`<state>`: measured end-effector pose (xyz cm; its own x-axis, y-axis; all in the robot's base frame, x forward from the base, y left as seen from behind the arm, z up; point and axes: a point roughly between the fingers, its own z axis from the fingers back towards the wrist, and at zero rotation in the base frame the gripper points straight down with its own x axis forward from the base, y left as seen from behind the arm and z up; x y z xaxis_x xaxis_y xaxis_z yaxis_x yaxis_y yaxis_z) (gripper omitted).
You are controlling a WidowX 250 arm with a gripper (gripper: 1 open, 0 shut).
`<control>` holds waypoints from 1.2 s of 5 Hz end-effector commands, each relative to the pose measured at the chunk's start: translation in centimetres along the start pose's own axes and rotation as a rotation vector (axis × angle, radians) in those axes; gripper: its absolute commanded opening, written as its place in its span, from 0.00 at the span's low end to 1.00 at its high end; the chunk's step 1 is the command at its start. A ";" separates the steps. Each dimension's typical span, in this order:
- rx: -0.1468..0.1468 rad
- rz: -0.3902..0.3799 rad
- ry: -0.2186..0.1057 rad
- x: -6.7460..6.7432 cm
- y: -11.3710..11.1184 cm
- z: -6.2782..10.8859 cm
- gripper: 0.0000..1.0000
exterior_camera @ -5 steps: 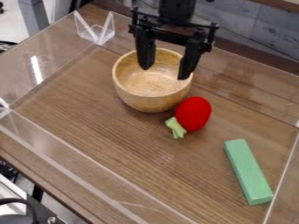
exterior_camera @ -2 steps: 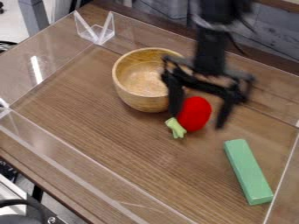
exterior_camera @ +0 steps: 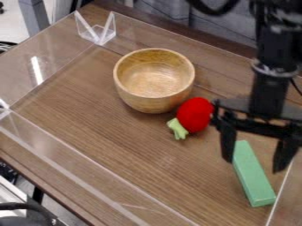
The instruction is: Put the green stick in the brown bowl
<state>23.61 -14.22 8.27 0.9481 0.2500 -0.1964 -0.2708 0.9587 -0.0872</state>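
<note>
Since a second ago, your gripper [exterior_camera: 256, 148] has swept from above the brown bowl [exterior_camera: 154, 79] across to the right side of the table and dropped lower; nothing else has shifted.

Nearest you, the green stick [exterior_camera: 252, 177] lies flat on the wooden table [exterior_camera: 106, 150], close to the right-hand clear wall, its length running away from you and slightly leftward. Your gripper hangs directly over the stick's far end, pointing almost straight down. Its two dark fingers are spread as wide as they go and carry nothing; one finger sits just left of the stick, the other to its right. Whether the tips already reach the tabletop cannot be told.

Just beyond and left of the gripper sits a red strawberry toy [exterior_camera: 193, 114] with a small green stem, near the left finger but apart from it. Farther back and left stands the bowl, upright and empty.

What could go wrong: you are lined up near the stick's end rather than its middle, so closing there may let the smooth bar pivot or slip out when lifted. Descending too hard could jam the tips into the table. On the way to the bowl, a low carry could knock the strawberry.
</note>
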 end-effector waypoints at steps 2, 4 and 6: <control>-0.065 0.070 -0.066 1.1 -1.3 -1.3 1.00; -0.089 0.127 -0.101 1.3 -1.4 -2.5 1.00; -0.109 0.214 -0.139 3.3 0.7 -1.0 1.00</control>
<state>25.88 -12.60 4.96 0.8728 0.4717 -0.1251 -0.4853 0.8661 -0.1200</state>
